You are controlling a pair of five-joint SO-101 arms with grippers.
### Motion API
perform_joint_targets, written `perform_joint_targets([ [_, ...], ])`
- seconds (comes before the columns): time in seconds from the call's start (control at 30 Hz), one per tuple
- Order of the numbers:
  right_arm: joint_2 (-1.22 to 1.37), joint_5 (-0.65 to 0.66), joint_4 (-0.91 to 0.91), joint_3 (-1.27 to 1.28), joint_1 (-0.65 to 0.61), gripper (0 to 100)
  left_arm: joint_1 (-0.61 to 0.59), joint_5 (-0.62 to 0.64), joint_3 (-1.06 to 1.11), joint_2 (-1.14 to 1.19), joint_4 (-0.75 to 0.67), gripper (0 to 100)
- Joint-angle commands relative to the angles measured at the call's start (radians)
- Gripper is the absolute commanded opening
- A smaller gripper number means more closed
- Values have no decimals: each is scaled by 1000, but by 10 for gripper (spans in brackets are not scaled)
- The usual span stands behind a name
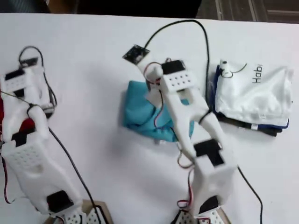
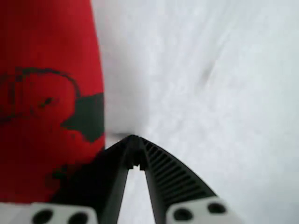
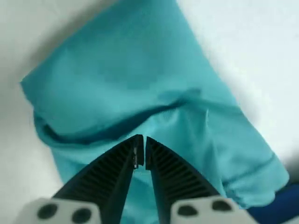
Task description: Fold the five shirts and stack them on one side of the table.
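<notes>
Now, far left, the red shirt lies at the edge of the desk, likely waiting for its turn. The left hand hangs just beside it, fingers pressed together with nothing in them. In the middle the teal shirt lies folded, a bit lumpy. The right hand is right over it, fingers pressed together; I cannot tell if they nip any cloth. It is probably there to carry the shirt over. On the right sits the pile, a white shirt on top, so that side seems to be the stacking spot.

bright even overhead light; white table near glare; soft shadow beside teal shirt
</notes>
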Motion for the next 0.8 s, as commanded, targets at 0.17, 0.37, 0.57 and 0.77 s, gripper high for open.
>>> perform_joint_targets([
  [0.17, 232, 5, 130, -373, -24, 22, 40, 43, 51, -61, -77, 27],
  [0.37, 392, 11, 156, -471, -5, 22, 40, 44, 81, -60, -127, 27],
  [0.57, 426, 11, 295, -554, 67, 22, 40, 44, 84, -60, -133, 27],
  [0.77, 392, 11, 346, -562, 180, 22, 40, 44, 84, -58, -140, 27],
])
